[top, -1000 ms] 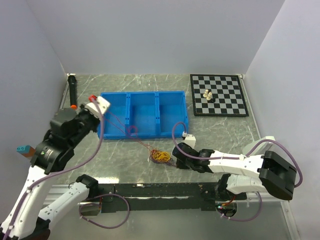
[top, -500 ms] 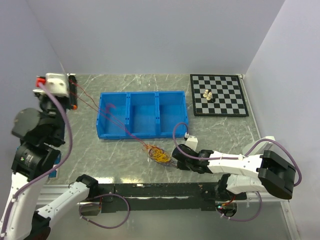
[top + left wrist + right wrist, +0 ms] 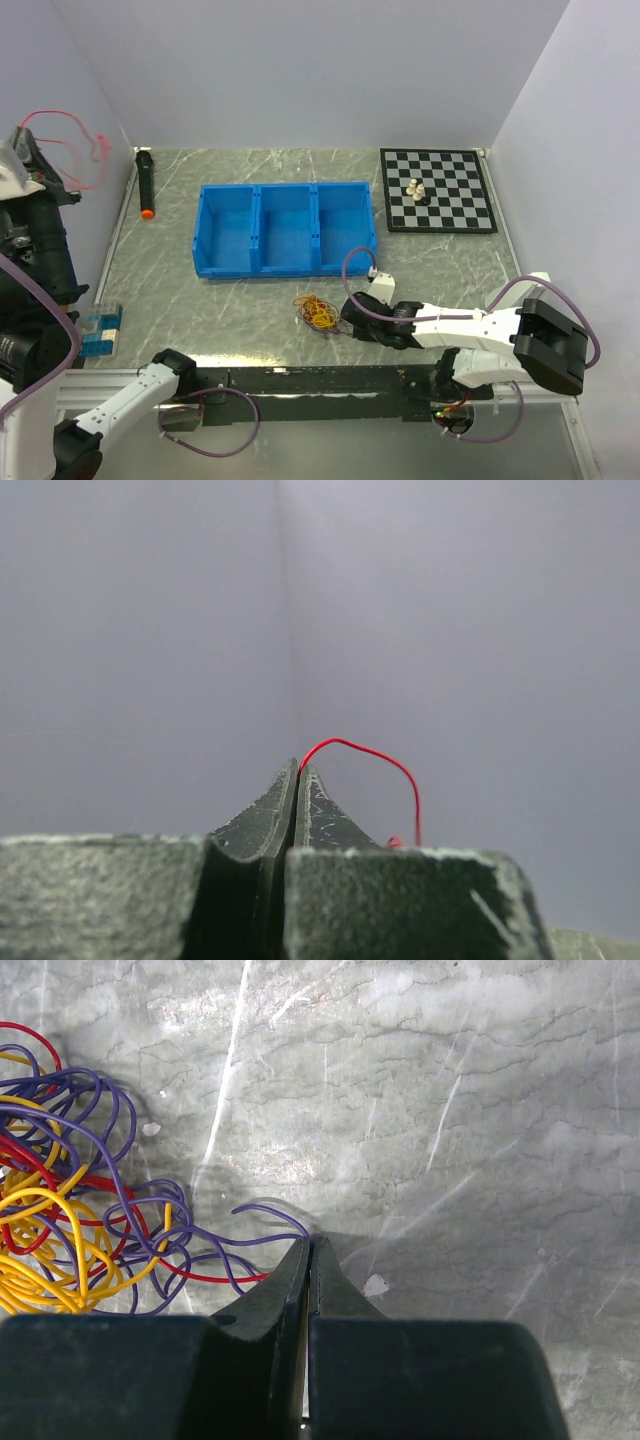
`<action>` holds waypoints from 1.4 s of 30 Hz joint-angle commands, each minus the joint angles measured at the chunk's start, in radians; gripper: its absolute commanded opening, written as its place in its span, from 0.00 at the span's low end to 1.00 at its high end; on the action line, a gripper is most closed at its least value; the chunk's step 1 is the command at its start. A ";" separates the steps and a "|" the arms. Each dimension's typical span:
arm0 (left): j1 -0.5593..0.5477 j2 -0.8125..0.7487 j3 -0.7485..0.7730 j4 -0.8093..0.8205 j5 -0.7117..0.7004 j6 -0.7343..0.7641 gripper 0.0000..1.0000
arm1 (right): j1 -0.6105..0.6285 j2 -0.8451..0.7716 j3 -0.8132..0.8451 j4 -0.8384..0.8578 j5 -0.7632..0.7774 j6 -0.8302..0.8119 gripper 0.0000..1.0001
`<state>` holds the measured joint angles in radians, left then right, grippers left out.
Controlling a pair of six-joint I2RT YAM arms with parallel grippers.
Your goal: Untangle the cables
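Marble table [image 3: 450,1110] — cables [image 3: 320,311] lie just left of right claw [image 3: 308,1243].

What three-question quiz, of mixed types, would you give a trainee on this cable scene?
1. True or false: cables lie inside the blue tray.
2. Which colour of wire is pinched in the left gripper? A yellow, B red, C purple.
3. Fill in: the cable bundle lies on the table between the blue tray and the ___ gripper.

Key: 1 false, all three compartments show only bare blue floor. 2 B, a red wire loops out of the shut jaws. 3 right; the right gripper sits just beside the bundle.
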<state>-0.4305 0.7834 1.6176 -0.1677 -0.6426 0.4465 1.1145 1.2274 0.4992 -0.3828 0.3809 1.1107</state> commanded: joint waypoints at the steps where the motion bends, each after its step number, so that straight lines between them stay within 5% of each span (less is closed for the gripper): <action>1: 0.004 0.010 0.005 -0.098 0.099 -0.060 0.01 | 0.016 0.046 -0.028 -0.056 -0.007 0.008 0.00; 9: 0.004 -0.009 -0.111 -0.208 0.241 -0.118 0.01 | 0.082 -0.014 -0.024 0.018 0.023 -0.044 0.00; 23: 0.006 0.020 -0.403 -0.078 0.307 -0.137 0.01 | 0.145 -0.060 -0.019 0.059 0.062 -0.058 0.00; 42: 0.009 0.158 -0.481 0.108 0.279 -0.085 0.01 | 0.163 -0.017 0.001 0.071 0.066 -0.066 0.00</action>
<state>-0.4301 0.9066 1.1294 -0.1471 -0.3477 0.3370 1.2701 1.1984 0.4843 -0.3347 0.4263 1.0504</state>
